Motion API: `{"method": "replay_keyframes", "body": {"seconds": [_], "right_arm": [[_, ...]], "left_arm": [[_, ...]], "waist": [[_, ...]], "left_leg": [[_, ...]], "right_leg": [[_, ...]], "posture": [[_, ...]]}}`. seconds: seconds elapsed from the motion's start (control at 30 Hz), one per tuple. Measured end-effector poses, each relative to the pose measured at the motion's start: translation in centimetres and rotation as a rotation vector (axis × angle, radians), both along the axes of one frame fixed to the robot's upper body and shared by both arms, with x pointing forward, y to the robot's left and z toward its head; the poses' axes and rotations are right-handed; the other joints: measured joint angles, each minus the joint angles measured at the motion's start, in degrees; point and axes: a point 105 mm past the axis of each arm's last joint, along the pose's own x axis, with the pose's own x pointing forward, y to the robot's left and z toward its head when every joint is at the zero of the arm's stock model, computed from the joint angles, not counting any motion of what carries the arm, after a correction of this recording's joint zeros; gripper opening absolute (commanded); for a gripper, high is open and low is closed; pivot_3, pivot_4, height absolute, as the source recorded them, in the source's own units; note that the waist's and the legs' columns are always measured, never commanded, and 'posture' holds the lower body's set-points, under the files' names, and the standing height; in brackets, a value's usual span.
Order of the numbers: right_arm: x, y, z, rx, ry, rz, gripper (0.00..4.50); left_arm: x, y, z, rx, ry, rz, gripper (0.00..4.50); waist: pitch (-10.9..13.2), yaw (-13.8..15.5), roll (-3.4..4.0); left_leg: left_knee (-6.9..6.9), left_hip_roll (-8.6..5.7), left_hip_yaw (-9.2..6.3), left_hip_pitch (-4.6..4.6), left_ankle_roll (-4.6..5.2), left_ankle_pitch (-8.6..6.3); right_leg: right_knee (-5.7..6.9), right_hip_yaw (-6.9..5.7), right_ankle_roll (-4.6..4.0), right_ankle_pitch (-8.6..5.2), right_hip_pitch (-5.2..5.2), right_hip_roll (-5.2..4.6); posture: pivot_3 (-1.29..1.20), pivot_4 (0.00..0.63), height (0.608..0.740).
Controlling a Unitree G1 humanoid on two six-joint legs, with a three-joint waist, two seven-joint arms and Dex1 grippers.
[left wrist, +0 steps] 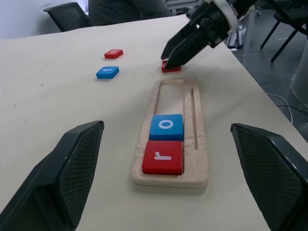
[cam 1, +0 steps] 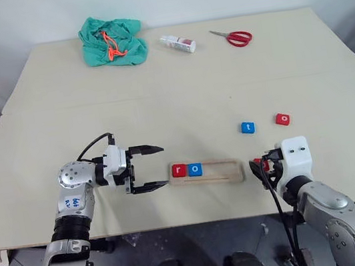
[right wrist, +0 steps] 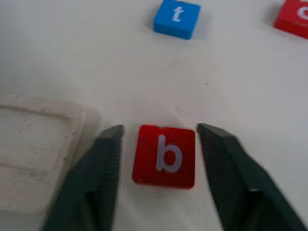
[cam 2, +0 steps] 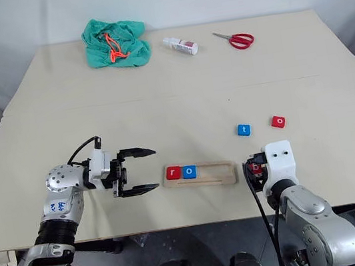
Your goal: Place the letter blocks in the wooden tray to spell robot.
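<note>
Red "b" block (right wrist: 164, 155) lies flat on the bench just off the wooden tray's (cam 1: 235, 176) open end, between your right gripper's (right wrist: 161, 159) fingers, which stand apart on either side of it without clamping. Red "r" (left wrist: 163, 157) and blue "o" (left wrist: 166, 127) already sit in the tray. Your left gripper (cam 1: 148, 168) hovers wide open at the tray's other end. Close on "b", then set it beside "o"; blue "t" (cam 1: 248, 127) and red "o" (cam 1: 282, 118) wait nearby.

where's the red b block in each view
Left eye view: red b block, lower right, at the right gripper's tip.
Right eye view, just right of the wooden tray.
Left wrist view, beyond the tray's far end.
Right wrist view, between the open jaws.
Shared landmark: the tray.
</note>
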Motion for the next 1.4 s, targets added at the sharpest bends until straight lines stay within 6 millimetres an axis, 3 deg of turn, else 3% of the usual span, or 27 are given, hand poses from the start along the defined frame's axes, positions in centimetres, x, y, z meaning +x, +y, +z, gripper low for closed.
{"method": "replay_keyframes", "body": {"seconds": [0.07,0.27,0.57,0.7,0.87,1.03,1.4], "right_arm": [[-0.1,-0.3,0.1,-0.011,-0.005,-0.017,4.47],[-0.2,-0.4,1.5,-0.066,-0.068,0.042,4.49],[-1.5,-1.4,5.3,-0.109,-0.183,0.48,4.49],[-1.3,-3.4,3.8,-0.139,-0.038,0.692,4.49],[0.5,-4.8,3.1,-0.216,-0.016,0.834,4.49],[2.8,-4.9,3.4,-0.269,-0.017,0.975,4.49],[2.8,-4.8,0.6,-0.296,0.079,1.077,4.49]], "left_arm": [[0.0,0.0,0.0,0.0,0.0,0.0,4.5],[0.0,0.0,0.0,0.001,-0.006,-0.001,4.5],[0.1,-0.2,0.2,-0.006,-0.018,-0.005,4.5],[0.0,-0.3,0.0,-0.007,-0.012,-0.015,4.5],[-0.5,-0.4,-0.6,-0.004,0.01,-0.047,4.5],[-0.9,0.1,-0.9,0.011,0.02,-0.057,4.5],[-0.9,0.9,-0.7,0.037,0.001,-0.041,4.5]], "waist": [[0.0,0.0,0.0],[0.0,0.0,0.0],[0.0,0.1,-0.03],[0.0,0.2,-0.05],[0.0,0.0,-0.05],[0.0,0.0,-0.06],[0.0,1.1,-0.06]], "left_leg": [[0.0,0.0,0.0,0.0,0.0,0.0],[0.0,-0.01,0.0,0.0,0.0,0.0],[0.01,-0.01,0.03,0.03,0.02,0.0],[0.04,0.0,0.08,0.04,0.08,0.01],[0.04,0.03,0.08,0.0,0.07,0.01],[0.1,0.06,0.09,-0.05,0.07,0.01],[0.26,0.01,0.05,-0.19,0.09,0.0]], "right_leg": [[0.0,0.0,0.0,0.0,0.0,0.0],[-0.01,0.0,0.0,0.0,0.0,0.0],[-0.16,-0.06,0.0,0.0,0.16,0.01],[-0.4,-0.11,0.0,0.0,0.31,0.02],[-0.49,-0.17,0.0,0.0,0.3,0.02],[-0.52,-0.24,0.0,0.0,0.29,0.02],[-0.52,-0.36,0.01,0.01,0.31,-0.02]], "posture": [[0.0,0.15,0.74],[0.0,0.15,0.74],[0.0,0.15,0.74],[0.0,0.15,0.74],[0.0,0.15,0.74],[0.0,0.15,0.74],[0.0,0.15,0.74]]}}
